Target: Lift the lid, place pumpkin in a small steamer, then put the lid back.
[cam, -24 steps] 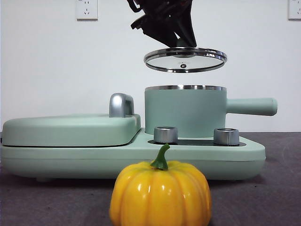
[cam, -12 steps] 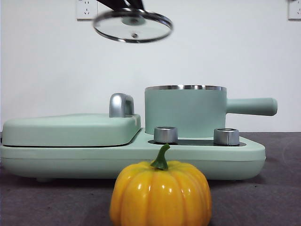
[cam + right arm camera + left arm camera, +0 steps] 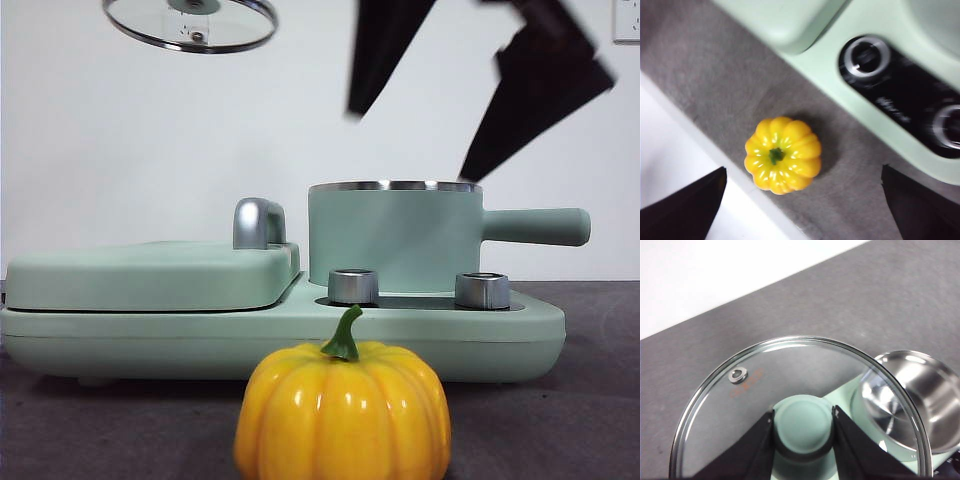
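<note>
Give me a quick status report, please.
Left gripper shut on lid, held high. Right gripper open above pumpkin. Steamer uncovered. Nothing in the way.

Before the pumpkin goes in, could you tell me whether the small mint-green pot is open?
Open: its steel rim is bare, with the glass lid held high.

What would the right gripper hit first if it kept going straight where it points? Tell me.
Probably the pumpkin. The right gripper, open, points down at the table with the pumpkin between its jaws in its wrist view, though slightly off centre, so it might meet the grey table instead.
</note>
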Available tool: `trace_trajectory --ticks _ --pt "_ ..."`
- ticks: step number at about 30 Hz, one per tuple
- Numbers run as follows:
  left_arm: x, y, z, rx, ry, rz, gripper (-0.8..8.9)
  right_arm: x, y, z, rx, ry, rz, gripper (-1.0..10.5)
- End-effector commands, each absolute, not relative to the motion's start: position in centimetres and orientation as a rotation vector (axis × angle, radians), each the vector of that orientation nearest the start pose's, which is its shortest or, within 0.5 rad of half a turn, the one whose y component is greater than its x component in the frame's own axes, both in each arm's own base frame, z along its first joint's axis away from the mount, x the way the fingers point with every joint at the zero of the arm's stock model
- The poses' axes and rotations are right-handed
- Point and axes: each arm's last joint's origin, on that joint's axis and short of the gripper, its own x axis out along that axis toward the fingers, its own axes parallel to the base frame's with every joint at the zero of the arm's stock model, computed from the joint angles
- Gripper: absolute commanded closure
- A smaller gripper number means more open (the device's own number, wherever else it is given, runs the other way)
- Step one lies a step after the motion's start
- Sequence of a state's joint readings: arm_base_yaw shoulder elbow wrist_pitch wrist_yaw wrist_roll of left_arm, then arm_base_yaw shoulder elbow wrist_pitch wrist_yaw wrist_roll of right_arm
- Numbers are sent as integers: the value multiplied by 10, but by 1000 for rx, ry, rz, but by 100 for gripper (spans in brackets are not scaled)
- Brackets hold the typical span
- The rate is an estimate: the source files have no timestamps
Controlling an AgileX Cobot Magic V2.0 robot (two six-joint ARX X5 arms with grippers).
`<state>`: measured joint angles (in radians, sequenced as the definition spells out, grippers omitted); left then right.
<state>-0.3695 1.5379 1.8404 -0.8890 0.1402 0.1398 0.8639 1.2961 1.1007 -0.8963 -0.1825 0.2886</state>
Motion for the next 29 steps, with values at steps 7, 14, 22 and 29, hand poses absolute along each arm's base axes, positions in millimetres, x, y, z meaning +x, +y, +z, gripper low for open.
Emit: trace_trajectory --ticks 7,14,22,29 --pt "288 -106 450 193 526 -513 790 156 231 252 -228 1279 800 394" --pt "288 -105 450 192 526 -510 790 154 247 230 -285 1333 800 394" --pt "288 -104 450 191 527 -508 790 152 265 206 -340 1374 812 394" --pt "288 -104 450 191 527 -507 790 147 275 184 -403 1435 803 395"
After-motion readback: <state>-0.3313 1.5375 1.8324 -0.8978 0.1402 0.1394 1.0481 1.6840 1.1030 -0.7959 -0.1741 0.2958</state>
